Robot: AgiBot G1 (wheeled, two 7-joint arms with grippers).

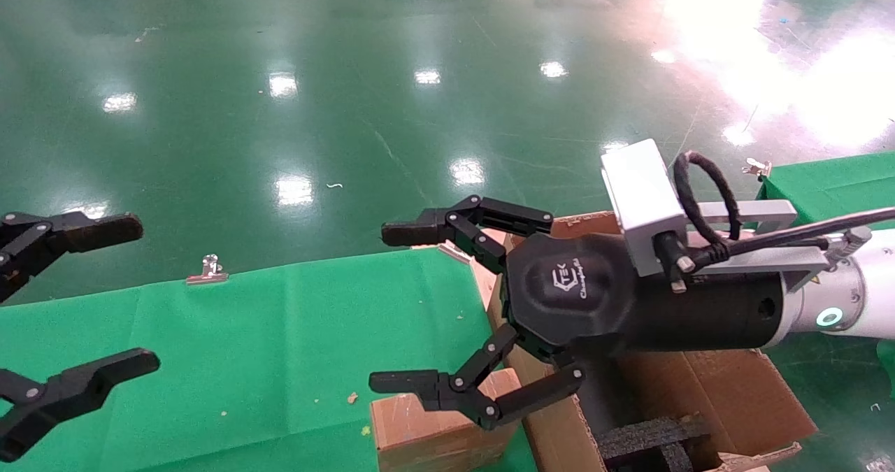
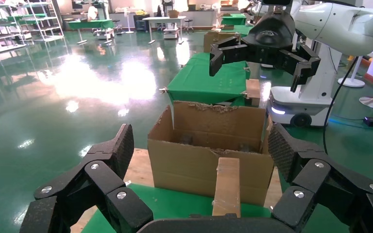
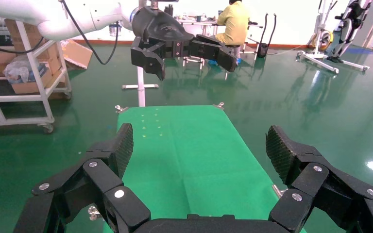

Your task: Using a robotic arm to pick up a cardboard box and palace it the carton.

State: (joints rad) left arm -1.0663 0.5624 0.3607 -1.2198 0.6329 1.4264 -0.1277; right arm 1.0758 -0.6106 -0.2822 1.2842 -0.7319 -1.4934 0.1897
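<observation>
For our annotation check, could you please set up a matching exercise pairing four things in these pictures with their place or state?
Things:
1. cardboard box
2. carton
3. right gripper
4. left gripper

Places or states:
A. open, at the head view's left edge above the green cloth
B. open-topped, with black foam inserts inside
C. open, held in the air above the cardboard box
D. lying on the cloth beside the carton

Pairs: 1-D, 2-B, 3-C, 4-A
</observation>
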